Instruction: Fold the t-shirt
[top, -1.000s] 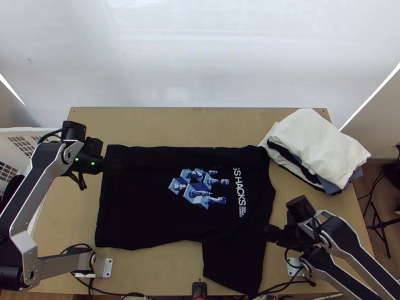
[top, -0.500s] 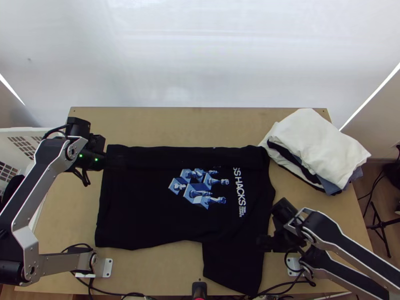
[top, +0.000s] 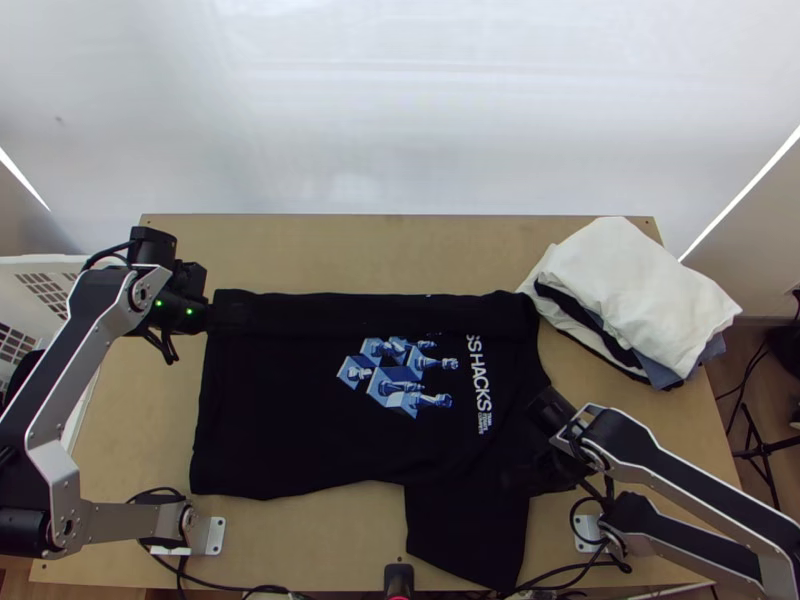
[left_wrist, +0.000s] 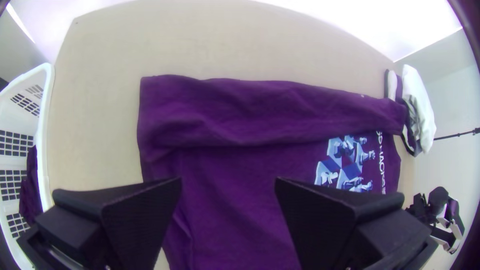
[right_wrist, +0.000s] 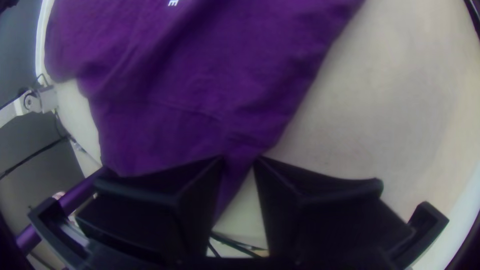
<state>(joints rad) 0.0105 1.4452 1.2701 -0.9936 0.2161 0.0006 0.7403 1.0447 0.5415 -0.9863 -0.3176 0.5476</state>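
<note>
The table (top: 350, 255) runs under everything, and the shirt (top: 280, 430) lies across its middle. The shirt is spread mostly flat, its far side turned over in a long band along the far edge; one sleeve (top: 465, 535) points down toward the table's near edge.

At the table's left side stands a white basket (left_wrist: 44, 125), with dark cloth (left_wrist: 32, 187) inside. A loose pile of clothes (top: 635, 290) sits at the far right, white on top, right by the shirt's far corner.

The left gripper (top: 235, 316) is over the shirt's far left part, near the folded band. In the left wrist view its fingers stand wide apart — nothing is held between them.

The right gripper (top: 515, 478) is at the shirt's right edge, by the sleeve. In the right wrist view its fingers are parted by a narrow gap, with the sleeve's edge and bare table showing through — no grip, though I cannot tell whether they touch the cloth.

Smallest is the blue chess print (top: 400, 375), beside white letters (top: 480, 385).
</note>
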